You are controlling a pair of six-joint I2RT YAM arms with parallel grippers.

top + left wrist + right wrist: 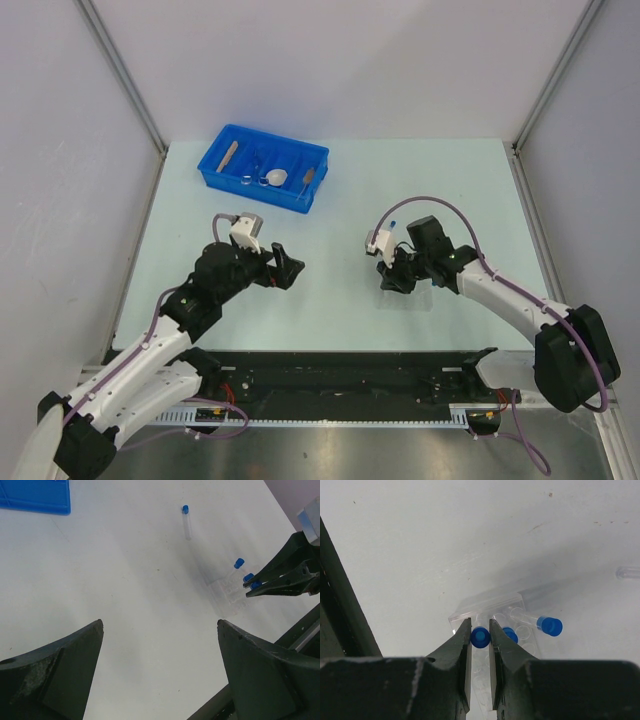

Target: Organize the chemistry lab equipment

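My right gripper (480,623) is shut on the blue cap of a small clear tube (480,637) that stands over the clear tube rack (487,604). A second capped tube (510,634) stands in the rack beside it, and a third (549,625) leans tilted to the right. One loose tube (186,522) lies on the table beyond the rack. My left gripper (160,630) is open and empty, left of the rack. The wooden stick (229,153), metal tongs (256,157), white dish (277,178) and brown-handled tool (308,178) lie in the blue bin (222,170).
The blue bin stands at the far left of the table. Grey walls enclose the table on three sides. A black rail (350,375) runs along the near edge between the arm bases. In the top view my right gripper (386,278) is at centre right and my left gripper (290,268) at centre left.
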